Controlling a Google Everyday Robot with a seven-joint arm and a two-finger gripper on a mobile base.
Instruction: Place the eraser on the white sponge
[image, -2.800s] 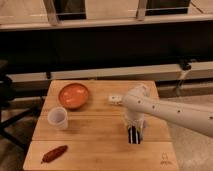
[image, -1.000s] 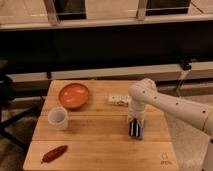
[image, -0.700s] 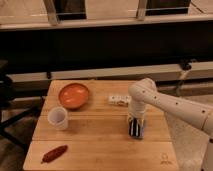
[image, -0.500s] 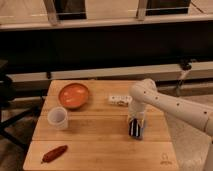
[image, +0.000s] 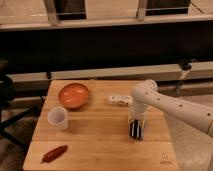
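Note:
The white sponge (image: 120, 100) is a small white oblong block lying on the wooden table (image: 95, 145), to the right of the orange bowl. My gripper (image: 136, 131) points straight down at the table, a little in front of and to the right of the sponge, with its tips at or just above the wood. The white arm (image: 170, 105) comes in from the right. The pale-blue eraser does not show; it may be hidden at the gripper's tips.
An orange bowl (image: 74, 95) stands at the back left and a white cup (image: 58, 118) is in front of it. A red sausage-shaped thing (image: 54, 154) lies near the front left edge. A dark wall and a ledge run behind the table.
Since 2.8 s ago the arm has shifted slightly right and the gripper sits a touch further back. Over the last second almost nothing has moved.

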